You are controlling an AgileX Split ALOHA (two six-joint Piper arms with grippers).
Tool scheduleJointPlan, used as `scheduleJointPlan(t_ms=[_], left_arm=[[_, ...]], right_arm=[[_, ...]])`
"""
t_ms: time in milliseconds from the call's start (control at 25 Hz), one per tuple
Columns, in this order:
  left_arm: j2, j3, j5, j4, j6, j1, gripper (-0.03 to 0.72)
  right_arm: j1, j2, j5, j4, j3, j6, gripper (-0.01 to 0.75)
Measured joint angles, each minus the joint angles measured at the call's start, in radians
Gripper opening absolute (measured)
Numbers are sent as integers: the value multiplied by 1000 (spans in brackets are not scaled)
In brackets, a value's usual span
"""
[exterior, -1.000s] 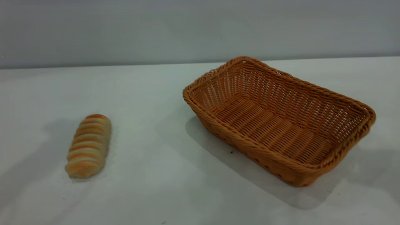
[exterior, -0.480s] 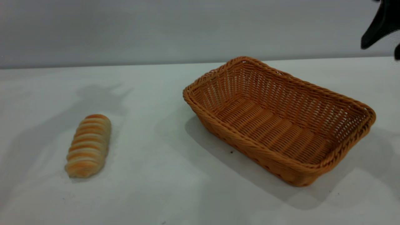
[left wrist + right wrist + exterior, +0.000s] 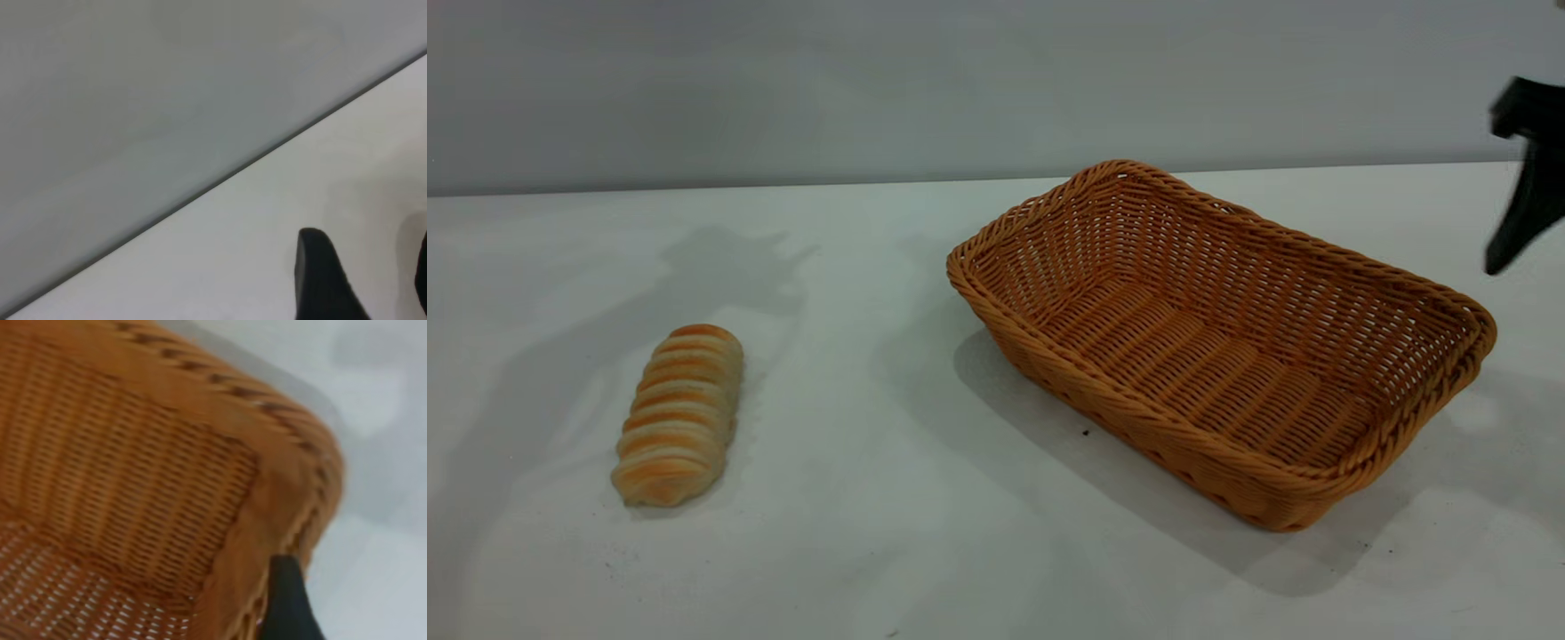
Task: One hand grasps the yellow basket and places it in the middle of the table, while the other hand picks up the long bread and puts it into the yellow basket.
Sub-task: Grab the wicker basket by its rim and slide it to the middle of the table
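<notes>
The exterior view looks down at a moderate slant across the surface (image 3: 925,533) toward a plain back wall (image 3: 871,80), taking in the basket (image 3: 1227,347) and the bread (image 3: 679,415). The left wrist view sits higher than the right, facing surface (image 3: 267,253) and wall (image 3: 167,87) only. The right wrist view is very near the basket's corner (image 3: 267,473). Exterior and right wrist views share the basket.
</notes>
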Motion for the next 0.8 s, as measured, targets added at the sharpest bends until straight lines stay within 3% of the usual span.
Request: scheduleJointPlan(t_ms=[520,800], left_arm=[[4,-2,-21,-3,0,0,413],[4,-5,-19,-18,0,0,413]], right_arm=[[3,1,117,110,2,-4,518],[62,30,43,143,78,-15,518]])
